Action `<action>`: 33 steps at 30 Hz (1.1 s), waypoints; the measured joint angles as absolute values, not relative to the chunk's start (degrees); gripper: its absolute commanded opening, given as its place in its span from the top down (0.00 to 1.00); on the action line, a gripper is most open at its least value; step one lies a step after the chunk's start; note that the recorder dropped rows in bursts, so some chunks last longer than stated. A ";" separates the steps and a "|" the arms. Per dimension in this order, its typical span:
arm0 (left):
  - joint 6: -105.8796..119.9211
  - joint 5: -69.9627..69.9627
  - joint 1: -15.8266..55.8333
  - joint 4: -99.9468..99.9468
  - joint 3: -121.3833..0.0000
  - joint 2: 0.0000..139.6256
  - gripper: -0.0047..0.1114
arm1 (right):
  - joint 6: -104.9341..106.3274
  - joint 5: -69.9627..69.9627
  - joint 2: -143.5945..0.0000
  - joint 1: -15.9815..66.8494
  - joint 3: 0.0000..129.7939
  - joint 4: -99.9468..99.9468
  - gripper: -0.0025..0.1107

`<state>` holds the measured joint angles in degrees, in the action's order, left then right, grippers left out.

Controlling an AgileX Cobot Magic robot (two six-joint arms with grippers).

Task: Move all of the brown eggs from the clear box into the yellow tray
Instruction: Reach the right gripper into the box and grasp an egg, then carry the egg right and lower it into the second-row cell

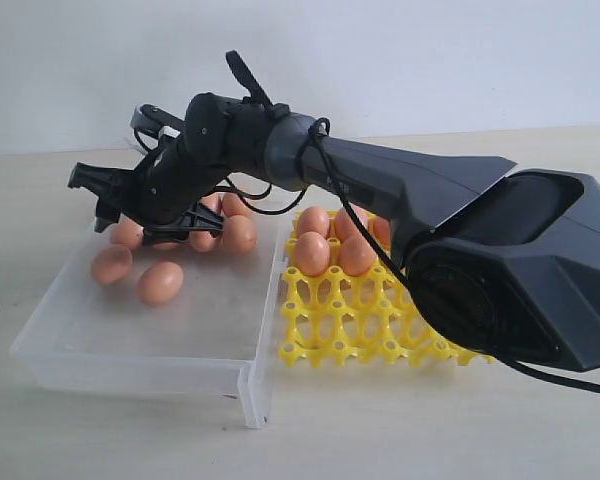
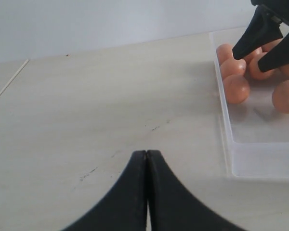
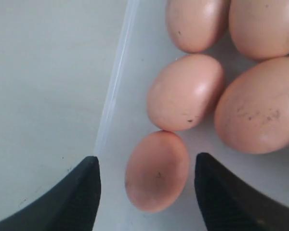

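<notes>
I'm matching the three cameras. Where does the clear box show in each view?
Exterior: clear box, left of the yellow tray.
Left wrist: its corner, eggs inside.
Right wrist: its wall, beside the egg framed by the open right gripper.
Shared landmark: the brown eggs.

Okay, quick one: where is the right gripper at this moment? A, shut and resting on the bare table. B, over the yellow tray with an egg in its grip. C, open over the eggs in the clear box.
C: the right gripper has its jaws spread on either side of a brown egg that lies in the clear box, with a gap showing on each side.
</notes>
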<state>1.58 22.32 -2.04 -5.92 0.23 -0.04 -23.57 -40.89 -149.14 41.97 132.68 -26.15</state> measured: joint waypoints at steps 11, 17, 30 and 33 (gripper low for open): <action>1.58 22.32 -2.04 -5.92 0.23 -0.04 0.96 | -23.57 -42.43 -150.40 41.97 132.77 -25.51 0.48; 1.58 22.32 -2.04 -5.92 0.23 -0.04 0.96 | -23.57 -41.83 -152.15 41.97 132.77 -27.03 0.48; 1.58 22.32 -2.04 -5.92 0.23 -0.04 0.96 | -20.13 -37.17 -154.71 43.20 132.89 -36.21 0.51; 1.58 22.32 -2.04 -5.92 0.23 -0.04 0.96 | -20.00 -36.12 -154.97 43.44 132.89 -36.21 0.98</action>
